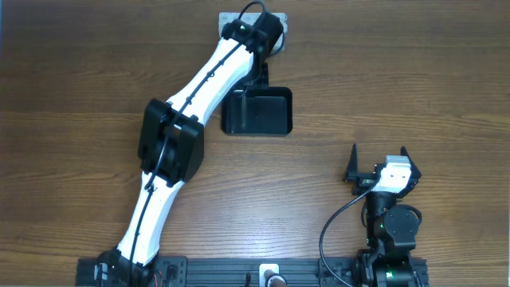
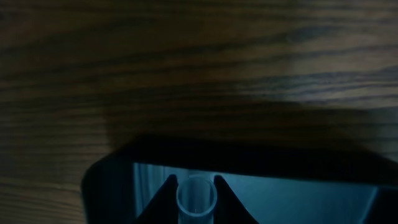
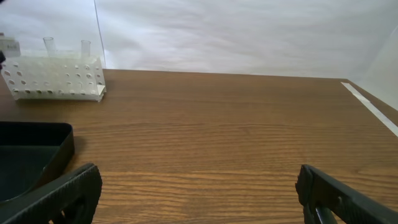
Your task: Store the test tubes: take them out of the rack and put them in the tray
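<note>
- Test tube (image 2: 196, 200), clamped in L gripper (image 2: 196, 185), hangs over tray (image 1: 275, 112), axis end-on, likely pointing down into it.
- R gripper (image 1: 376, 166) wide open, empty, well apart from tray.
- Rack (image 3: 56, 79) beyond tray holds two more tubes (image 3: 48, 43).

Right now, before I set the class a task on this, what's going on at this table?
The left gripper holds a test tube just above the black tray, apparently about to set it in. Two more tubes stand in the white rack at the table's far side. The right gripper sits open near its own base, away from both.
</note>
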Controlling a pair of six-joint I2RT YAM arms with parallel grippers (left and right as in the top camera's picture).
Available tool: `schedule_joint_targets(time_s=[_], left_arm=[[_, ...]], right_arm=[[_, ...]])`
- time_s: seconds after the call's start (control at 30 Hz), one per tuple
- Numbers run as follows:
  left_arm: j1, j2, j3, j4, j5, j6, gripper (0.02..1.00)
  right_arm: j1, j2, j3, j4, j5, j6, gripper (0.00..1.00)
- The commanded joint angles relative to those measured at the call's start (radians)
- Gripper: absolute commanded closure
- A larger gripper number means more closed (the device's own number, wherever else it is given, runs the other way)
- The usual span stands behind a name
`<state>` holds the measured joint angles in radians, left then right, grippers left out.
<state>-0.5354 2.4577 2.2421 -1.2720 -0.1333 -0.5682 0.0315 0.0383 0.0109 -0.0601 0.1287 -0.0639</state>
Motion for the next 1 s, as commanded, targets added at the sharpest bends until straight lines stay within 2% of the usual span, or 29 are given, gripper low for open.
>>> schedule_joint_targets(time_s=[0.03, 0.33, 0.37, 0.4, 0.5, 0.6, 0.73, 0.87, 0.9, 1.0], left_arm=[[0.006, 0.033, 0.000, -0.004, 0.024, 0.014, 0.930], [0.005, 0.034, 0.000, -0.006, 0.025, 0.014, 0.895], [0.003, 0.034, 0.000, -0.025, 0.024, 0.014, 0.698], [0.003, 0.034, 0.000, -0.032, 0.025, 0.014, 0.577], [0.003, 0.029, 0.000, -0.035, 0.028, 0.014, 0.454], [0.003, 0.000, 0.000, -0.034, 0.068, 0.050, 0.406], [-0.005, -0.126, 0.000, -0.034, 0.084, 0.068, 0.402], [-0.020, -0.340, 0.000, 0.005, 0.024, 0.094, 0.364], [-0.024, -0.423, 0.000, 0.042, -0.029, 0.098, 0.354], [-0.023, -0.599, -0.022, 0.192, -0.111, 0.239, 0.308]], right_arm=[[-0.004, -0.003, -0.006, -0.004, -0.004, -0.005, 0.009], [-0.004, -0.003, -0.006, -0.004, -0.004, -0.005, 0.009], [-0.004, -0.003, -0.006, -0.004, -0.004, -0.005, 0.009], [-0.004, -0.003, -0.006, -0.004, -0.004, -0.005, 0.009], [-0.004, -0.003, -0.006, -0.004, -0.004, -0.005, 0.007], [-0.004, -0.003, -0.006, -0.004, -0.004, -0.005, 0.007], [-0.004, -0.003, -0.006, -0.004, -0.004, -0.005, 0.009], [-0.004, -0.003, -0.006, -0.004, -0.004, -0.005, 0.009], [-0.004, -0.003, -0.006, -0.004, -0.004, -0.005, 0.007], [-0.004, -0.003, -0.006, -0.004, -0.004, -0.005, 0.009]])
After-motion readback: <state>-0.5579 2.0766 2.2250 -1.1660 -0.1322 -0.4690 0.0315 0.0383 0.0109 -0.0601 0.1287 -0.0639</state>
